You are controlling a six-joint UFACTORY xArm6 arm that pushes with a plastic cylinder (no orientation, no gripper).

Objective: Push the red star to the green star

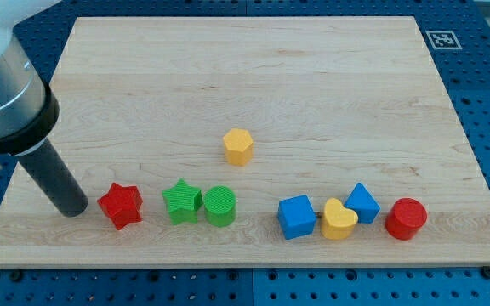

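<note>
The red star (121,205) lies near the view's bottom left of the wooden board (253,76). The green star (182,201) lies a short way to its right, with a small gap between them. My tip (72,207) rests on the board just left of the red star, close to it but apart by a narrow gap. The dark rod rises up and to the left from the tip.
A green cylinder (220,206) touches the green star's right side. A yellow hexagon (238,146) sits near the middle. At the bottom right lie a blue cube (296,217), a yellow heart (339,220), a blue block (362,202) and a red cylinder (406,218).
</note>
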